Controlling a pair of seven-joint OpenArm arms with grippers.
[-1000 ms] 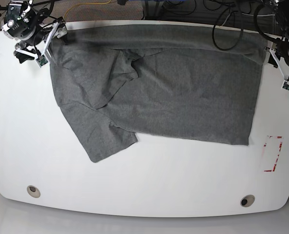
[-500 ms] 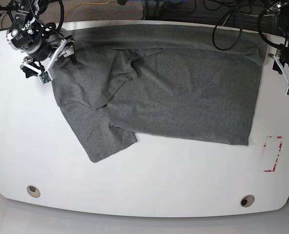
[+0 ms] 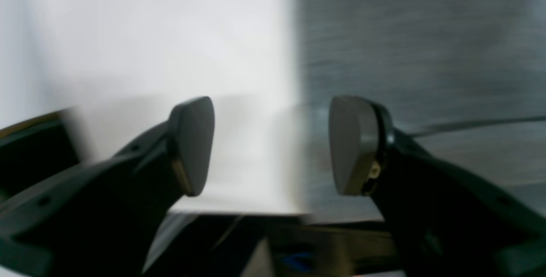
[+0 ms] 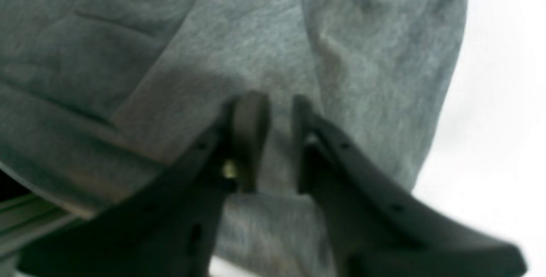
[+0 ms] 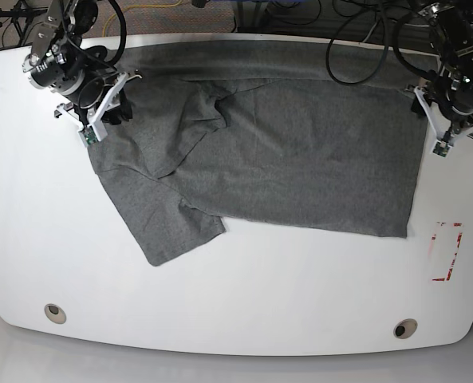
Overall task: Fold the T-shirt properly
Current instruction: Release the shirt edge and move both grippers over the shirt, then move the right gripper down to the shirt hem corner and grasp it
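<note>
Both claws moved inward onto the dark heather-grey knit T-shirt (image 5: 284, 152) since half a second ago. Right claw (image 4: 279, 110) narrowed, hovering over the cloth at the far left corner. Left claw (image 3: 271, 144) wide, straddling the shirt's right edge. Shirt spread across white counter (image 5: 244, 295); near half bare, red-marked patch (image 5: 446, 251) lower right.

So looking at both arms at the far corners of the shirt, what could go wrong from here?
1. The left hand is open astride the T-shirt edge, one finger over bare table; closing there may catch only the hem and slip.
2. The right hand looks nearly shut over rumpled cloth, so it could pinch several layers.
3. A sleeve lies loose and skewed, and may drag.
</note>
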